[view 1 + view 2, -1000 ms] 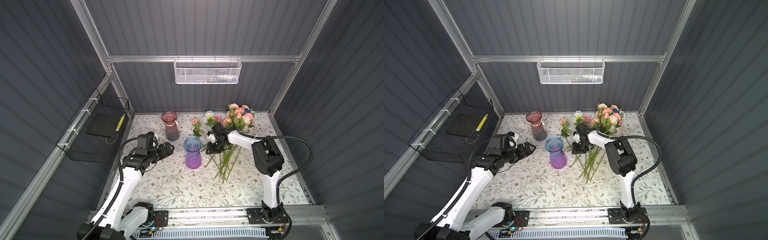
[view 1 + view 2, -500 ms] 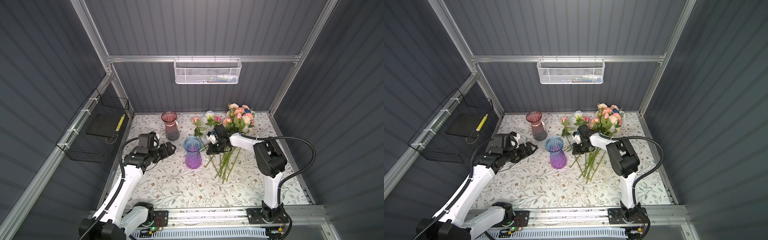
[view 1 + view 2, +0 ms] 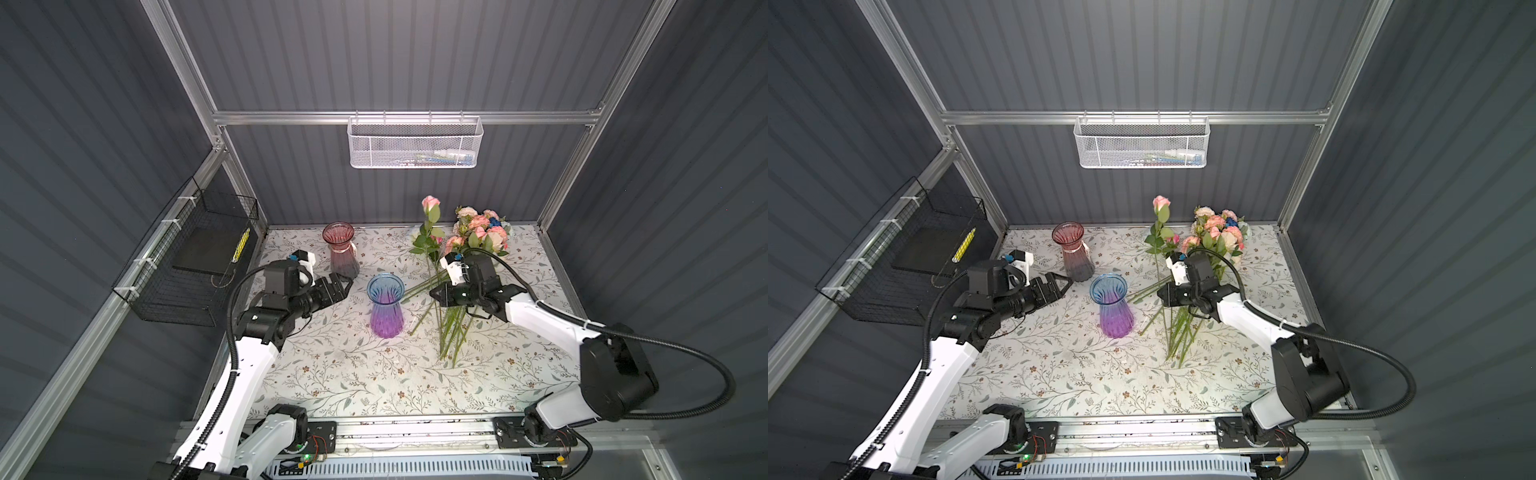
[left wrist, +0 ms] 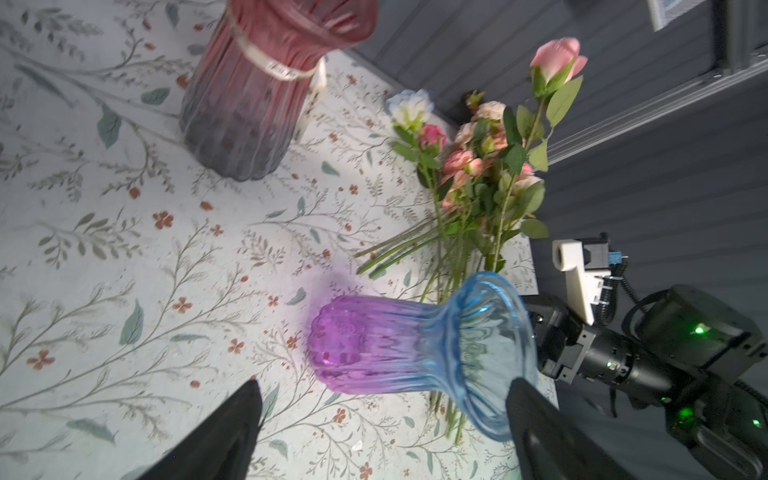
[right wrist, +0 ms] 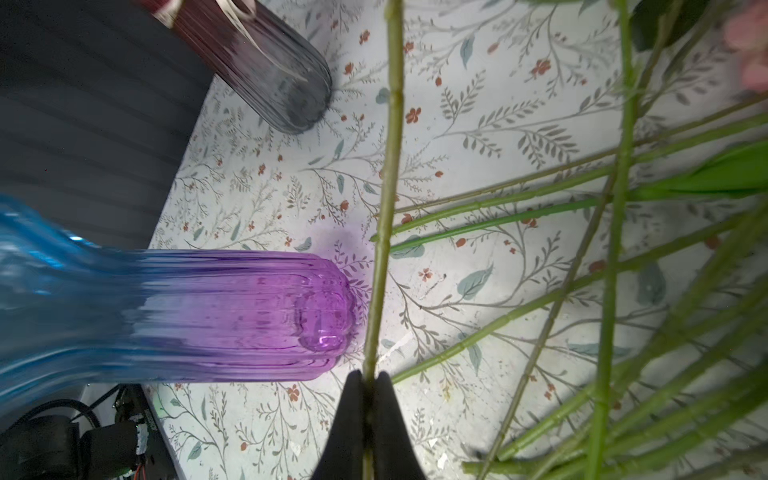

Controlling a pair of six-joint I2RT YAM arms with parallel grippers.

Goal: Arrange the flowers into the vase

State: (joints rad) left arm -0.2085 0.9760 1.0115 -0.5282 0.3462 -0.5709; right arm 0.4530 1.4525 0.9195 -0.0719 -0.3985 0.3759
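Well, your blue-purple vase at mid-frame and the red vase behind it stand empty; the flowers lie heaped to their right. Your right gripper pinches one pink rose upright by its stem; your left gripper gapes just beside the red vase.

This is a robot test cell in a laboratory. Grey ribbed wall panels close it on the left, far and right sides, held in a frame of aluminium profiles. Two white and black robot arms stand on a metal rail at the near edge, beside bare circuit boards with wires. The table has a flowered cloth. A white mesh basket hangs on the far wall, a black wire basket on the left wall.
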